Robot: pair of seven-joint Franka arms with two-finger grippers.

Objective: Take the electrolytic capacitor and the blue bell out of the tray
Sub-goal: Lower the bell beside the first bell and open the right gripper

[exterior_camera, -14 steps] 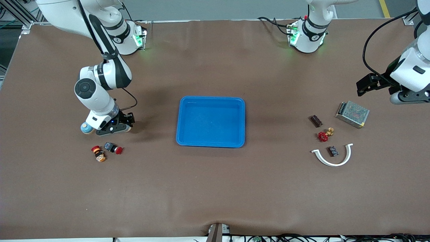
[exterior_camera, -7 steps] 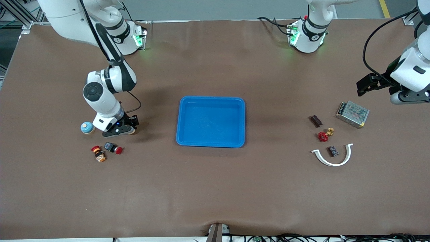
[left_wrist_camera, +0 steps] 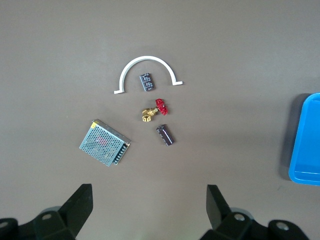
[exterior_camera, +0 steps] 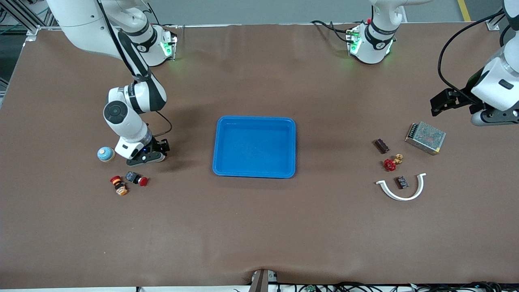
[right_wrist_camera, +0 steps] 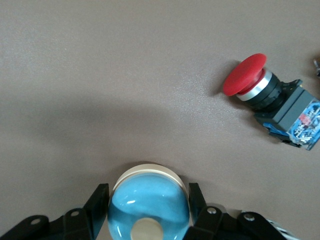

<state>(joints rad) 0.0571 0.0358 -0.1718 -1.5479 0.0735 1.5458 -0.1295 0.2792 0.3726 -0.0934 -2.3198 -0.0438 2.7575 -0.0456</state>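
Note:
A blue dome bell (right_wrist_camera: pixel 148 210) with a cream base and knob sits between the fingers of my right gripper (right_wrist_camera: pixel 148 200), which is opening around it. That gripper (exterior_camera: pixel 148 159) is low at the right arm's end of the table, its hand hiding most of the bell from the front. A second blue dome (exterior_camera: pixel 105 154) rests on the table beside it. The capacitor (exterior_camera: pixel 381 146), a dark brown cylinder (left_wrist_camera: pixel 165 135), lies at the left arm's end. My left gripper (exterior_camera: pixel 492 118) hangs high and open (left_wrist_camera: pixel 149 210) over the table by a meshed box, holding nothing.
A blue tray (exterior_camera: pixel 254 121) sits mid-table, its edge (left_wrist_camera: pixel 306 140) in the left wrist view. Two red push-buttons (exterior_camera: pixel 138 179) (exterior_camera: pixel 118 185) lie near the right gripper. By the capacitor are the meshed box (exterior_camera: pixel 425 138), a red valve (exterior_camera: pixel 390 164), a white arc (exterior_camera: pixel 401 194) and a chip (exterior_camera: pixel 402 182).
My right arm has moved toward the tray with the bell in its fingers, uncovering the second blue dome on the table. The left arm has not moved.

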